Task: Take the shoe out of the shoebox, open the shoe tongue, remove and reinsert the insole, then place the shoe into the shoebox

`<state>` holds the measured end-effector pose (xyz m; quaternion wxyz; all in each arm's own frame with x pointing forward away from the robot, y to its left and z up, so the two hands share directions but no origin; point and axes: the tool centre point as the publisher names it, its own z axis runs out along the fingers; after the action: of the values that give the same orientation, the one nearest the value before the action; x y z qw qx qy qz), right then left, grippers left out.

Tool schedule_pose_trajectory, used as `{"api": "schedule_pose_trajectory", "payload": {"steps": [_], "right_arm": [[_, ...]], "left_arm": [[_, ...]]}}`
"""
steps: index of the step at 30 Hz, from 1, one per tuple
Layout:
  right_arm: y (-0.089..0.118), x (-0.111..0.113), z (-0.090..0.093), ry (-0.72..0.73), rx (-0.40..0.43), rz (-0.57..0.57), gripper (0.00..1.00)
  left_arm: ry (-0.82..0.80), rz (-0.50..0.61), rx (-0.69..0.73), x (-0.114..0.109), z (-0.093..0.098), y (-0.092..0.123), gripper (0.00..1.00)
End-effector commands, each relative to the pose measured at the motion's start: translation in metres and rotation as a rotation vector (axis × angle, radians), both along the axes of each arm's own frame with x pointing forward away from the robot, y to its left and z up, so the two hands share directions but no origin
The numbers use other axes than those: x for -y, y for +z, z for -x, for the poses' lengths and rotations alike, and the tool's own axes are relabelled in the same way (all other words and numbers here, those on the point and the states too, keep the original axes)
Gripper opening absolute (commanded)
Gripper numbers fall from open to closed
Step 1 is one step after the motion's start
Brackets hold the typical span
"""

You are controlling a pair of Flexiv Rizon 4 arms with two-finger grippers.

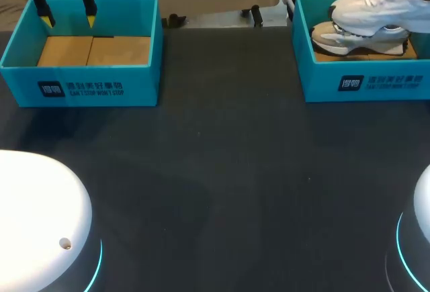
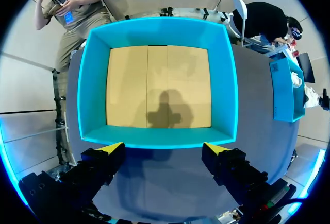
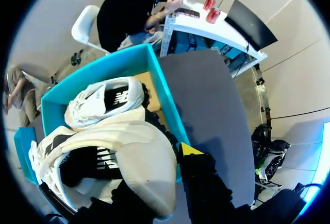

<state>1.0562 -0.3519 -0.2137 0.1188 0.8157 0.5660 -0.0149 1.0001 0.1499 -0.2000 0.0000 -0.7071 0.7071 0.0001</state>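
The dark bench (image 1: 228, 171) carried two teal boxes at its far edge, well apart, one on each side. The left box (image 1: 80, 87) (image 2: 93, 95) held nothing but its tan cardboard floor (image 2: 154, 85). The left gripper (image 1: 68, 17) (image 2: 164, 148) hung over that box's rim, its jaws released and spread wide with nothing between them. Their shadow fell on the cardboard.

The right box (image 1: 363, 80) (image 3: 167, 100) held a pair of white shoes. The lower shoe (image 1: 349, 37) (image 3: 103, 100) lay down inside the box on the cardboard. The upper shoe (image 1: 373, 10) (image 3: 129, 152) sat above it, its laces and upper well over the rim and its sole about level with the other shoe's top. From the head view I could not tell whether the two shoes touched.

The right gripper (image 3: 149, 154) was on the upper shoe, jaws clenched on it near the heel. One yellow-tipped finger (image 3: 190, 149) pressed against the shoe's outer side, just over the box's near wall. The other finger was hidden by the shoe itself. The shoe's dark opening faced the wrist camera, with the lower shoe ahead of it, deeper in the box.

The white arm bases (image 1: 33, 205) stood at the bench's near corners, each with a blue glowing ring.
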Motion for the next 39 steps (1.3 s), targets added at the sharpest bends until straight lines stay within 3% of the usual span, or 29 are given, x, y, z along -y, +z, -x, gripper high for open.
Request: {"api": "schedule_pose_trajectory", "payload": {"steps": [1, 23, 31, 39], "right_arm": [[0.011, -0.004, 0.008, 0.004, 0.0, -0.004, 0.0], [0.011, -0.005, 0.007, 0.001, -0.022, 0.003, 0.0], [0.025, -0.028, 0.042, -0.029, -0.001, -0.046, 0.0], [0.022, -0.081, 0.086, -0.004, -0.004, 0.012, 0.0]], "left_arm": [[0.0, 0.0, 0.0, 0.0, 0.0, 0.0, 1.0], [0.0, 0.0, 0.0, 0.0, 0.0, 0.0, 1.0], [0.0, 0.0, 0.0, 0.0, 0.0, 0.0, 1.0], [0.0, 0.0, 0.0, 0.0, 0.0, 0.0, 1.0]]}}
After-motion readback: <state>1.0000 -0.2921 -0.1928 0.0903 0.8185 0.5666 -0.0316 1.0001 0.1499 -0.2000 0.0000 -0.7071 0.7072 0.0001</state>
